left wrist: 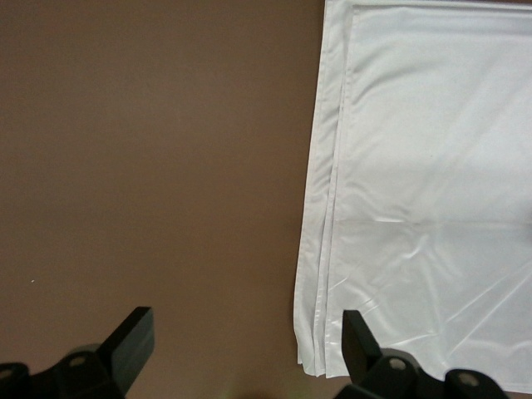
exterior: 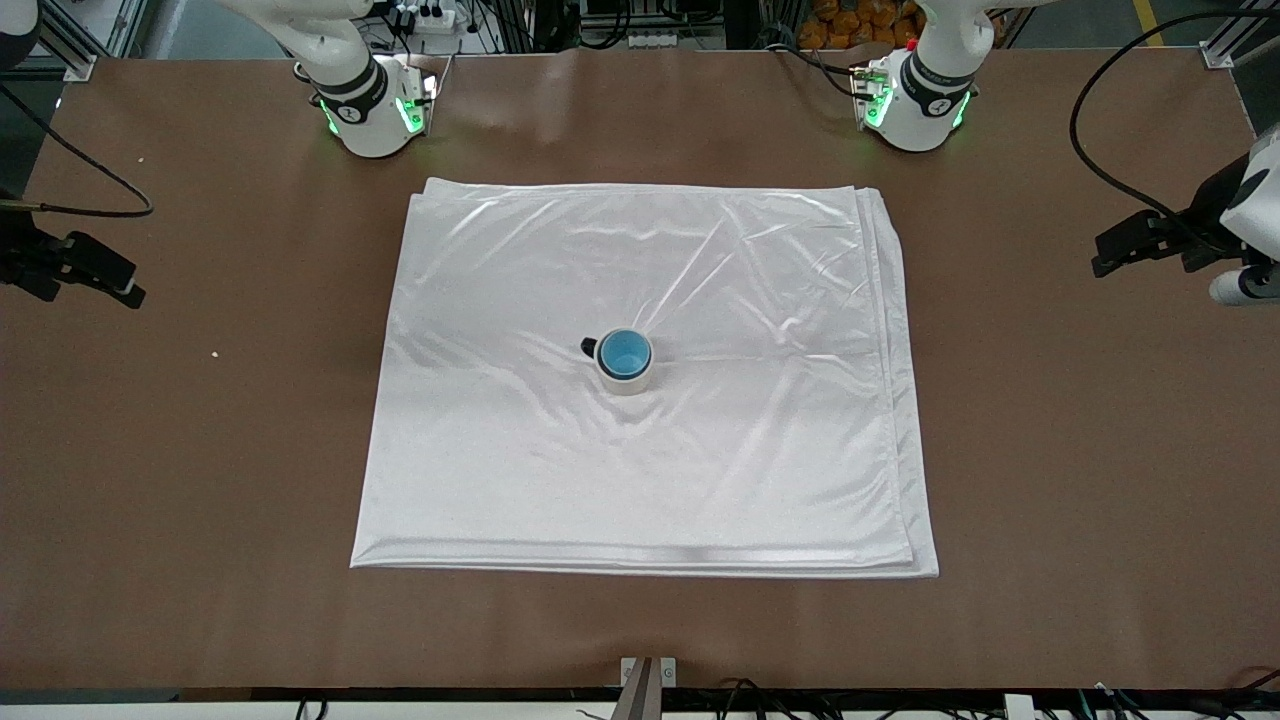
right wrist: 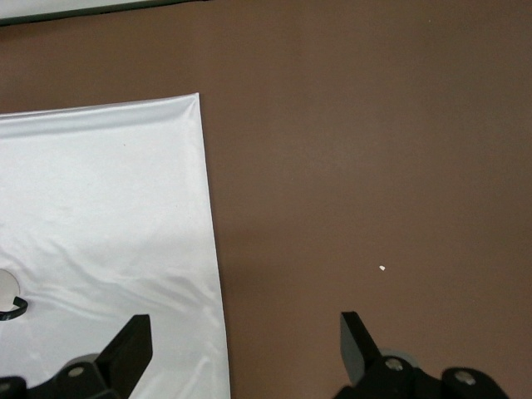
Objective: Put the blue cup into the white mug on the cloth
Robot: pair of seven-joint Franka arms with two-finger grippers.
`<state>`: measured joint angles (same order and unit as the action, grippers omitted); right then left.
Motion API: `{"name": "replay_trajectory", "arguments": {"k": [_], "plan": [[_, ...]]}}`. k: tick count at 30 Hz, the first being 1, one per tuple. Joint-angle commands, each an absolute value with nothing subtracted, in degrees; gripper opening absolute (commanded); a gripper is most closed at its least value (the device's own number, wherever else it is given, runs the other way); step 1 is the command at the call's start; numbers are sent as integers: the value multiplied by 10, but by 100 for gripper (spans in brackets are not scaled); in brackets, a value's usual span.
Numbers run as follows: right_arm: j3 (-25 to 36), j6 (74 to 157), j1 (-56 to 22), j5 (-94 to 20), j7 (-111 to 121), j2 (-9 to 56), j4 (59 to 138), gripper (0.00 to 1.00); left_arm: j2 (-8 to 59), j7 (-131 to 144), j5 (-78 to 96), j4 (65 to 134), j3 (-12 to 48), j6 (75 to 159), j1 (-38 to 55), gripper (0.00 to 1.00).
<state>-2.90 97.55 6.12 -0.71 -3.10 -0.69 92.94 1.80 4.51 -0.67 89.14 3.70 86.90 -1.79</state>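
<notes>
Desk [exterior: 200,620]: brown, bare along its edge nearest the front camera; carries all that follows.

Cloth [exterior: 500,480]: white, shiny, folded in layers, creased, spread flat over the middle of the desk.

Mug [exterior: 628,384]: off-white, upright at about the cloth's centre, dark handle [exterior: 589,346] turned toward the right arm's end. A sliver of it shows at the edge of the right wrist view.

Cup [exterior: 624,352]: blue, upright inside the mug, its rim about level with the mug's rim, its bright interior open upward. Nested, as far as I can judge; placement looks complete.

Left gripper [left wrist: 247,328]: mine, jaws spread wide, holding nothing. Over bare desk just off the cloth's layered edge, toward the left arm's end.

Right gripper [right wrist: 245,332]: mine, jaws equally wide, holding nothing. Over bare desk just off the cloth's edge, toward the right arm's end. The left arm is moving; the right arm waits.

Governing relation: the nested pair stands between my two grippers, well apart from each, inward across the cloth from either one. Neither arm is clearly the nearer. Long axis of cup and mug is vertical, so any further approach would come from above; I judge none is called for.
</notes>
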Motion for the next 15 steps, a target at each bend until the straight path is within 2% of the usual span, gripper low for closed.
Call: {"name": "replay_trajectory", "arguments": {"k": [1, 15], "plan": [[-41, 962, 70, 4, -41, -2, 914, 100, 8, 39, 7, 903, 47, 862, -17, 100], [-43, 963, 65, 4, -63, -1, 917, 100, 11, 45, 1, 899, 39, 863, 16, 100]]}}
